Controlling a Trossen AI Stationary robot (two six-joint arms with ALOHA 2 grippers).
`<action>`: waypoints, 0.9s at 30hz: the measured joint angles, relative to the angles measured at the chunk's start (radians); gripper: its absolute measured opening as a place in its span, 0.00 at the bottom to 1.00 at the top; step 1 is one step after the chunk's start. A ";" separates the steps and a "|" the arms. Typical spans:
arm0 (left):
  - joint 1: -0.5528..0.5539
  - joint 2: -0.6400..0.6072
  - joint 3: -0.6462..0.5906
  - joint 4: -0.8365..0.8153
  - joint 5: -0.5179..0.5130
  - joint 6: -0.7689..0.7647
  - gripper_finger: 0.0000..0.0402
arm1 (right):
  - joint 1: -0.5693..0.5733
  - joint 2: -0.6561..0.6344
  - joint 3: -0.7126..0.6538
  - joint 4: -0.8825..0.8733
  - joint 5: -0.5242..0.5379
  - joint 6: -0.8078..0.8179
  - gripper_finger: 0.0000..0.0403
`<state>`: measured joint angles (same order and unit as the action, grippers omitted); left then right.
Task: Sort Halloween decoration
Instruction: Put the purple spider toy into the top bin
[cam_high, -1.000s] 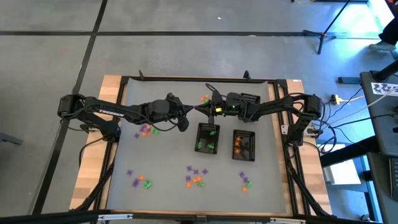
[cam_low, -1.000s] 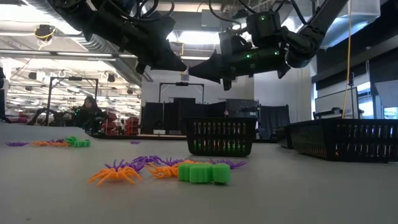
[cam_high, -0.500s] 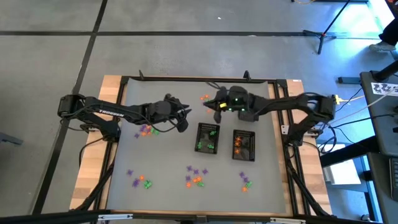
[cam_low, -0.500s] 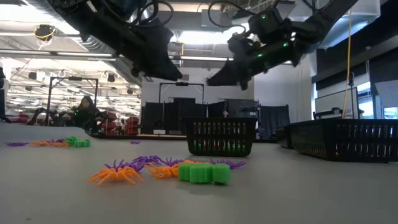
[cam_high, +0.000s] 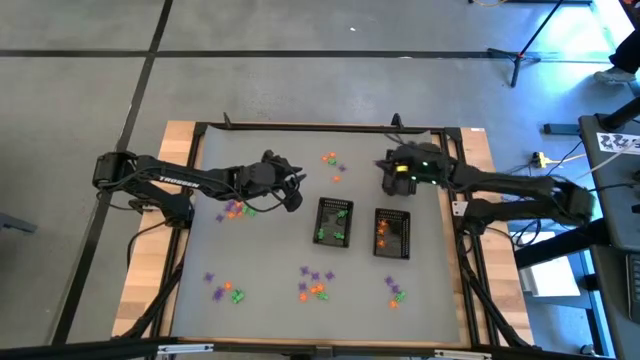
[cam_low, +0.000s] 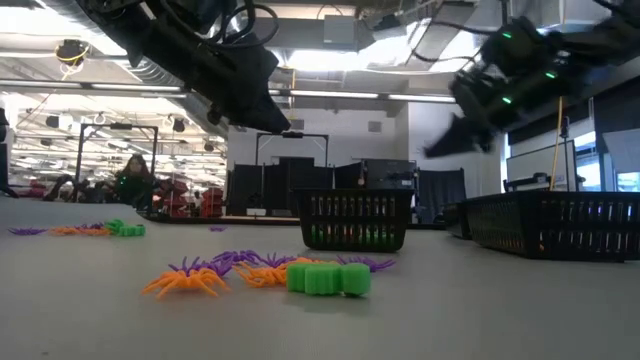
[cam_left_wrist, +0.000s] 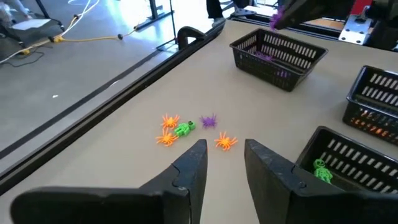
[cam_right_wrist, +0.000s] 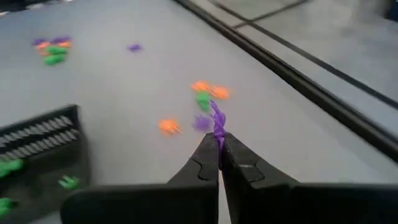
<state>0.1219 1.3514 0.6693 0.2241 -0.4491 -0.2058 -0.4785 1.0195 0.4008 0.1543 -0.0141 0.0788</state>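
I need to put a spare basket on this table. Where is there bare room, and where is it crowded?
Bare: the stretch between the trinkets near the left gripper and the front row of trinkets, left of the green-filled basket. Also the table's back left corner. Crowded: the right side, with three baskets and the right gripper.

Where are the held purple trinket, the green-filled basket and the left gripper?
purple trinket (cam_right_wrist: 217, 122), right wrist view, its middle.
green basket (cam_high: 334, 220), high view, its rim.
left gripper (cam_left_wrist: 225, 160), left wrist view, between the fingertips.

Site: we log a robotics lab in an open industrial hall | Evidence: framed table (cam_high: 190, 300) on concrete floor (cam_high: 300, 80), cables (cam_high: 560, 160), ceiling ducts (cam_low: 120, 70), equipment racks (cam_low: 290, 185)
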 joint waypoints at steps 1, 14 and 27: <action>0.000 0.000 0.000 0.000 -0.008 0.000 0.25 | -0.013 -0.035 -0.036 -0.003 0.007 0.018 0.01; 0.010 0.000 0.000 0.000 -0.040 -0.001 0.25 | -0.066 -0.161 -0.127 -0.043 0.075 0.047 0.25; 0.174 0.000 0.000 -0.214 -0.003 -0.107 0.25 | -0.066 -0.161 -0.127 0.027 0.068 0.047 0.37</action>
<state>0.2955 1.3514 0.6693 0.0105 -0.4522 -0.3128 -0.5442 0.8589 0.2733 0.1814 0.0540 0.1261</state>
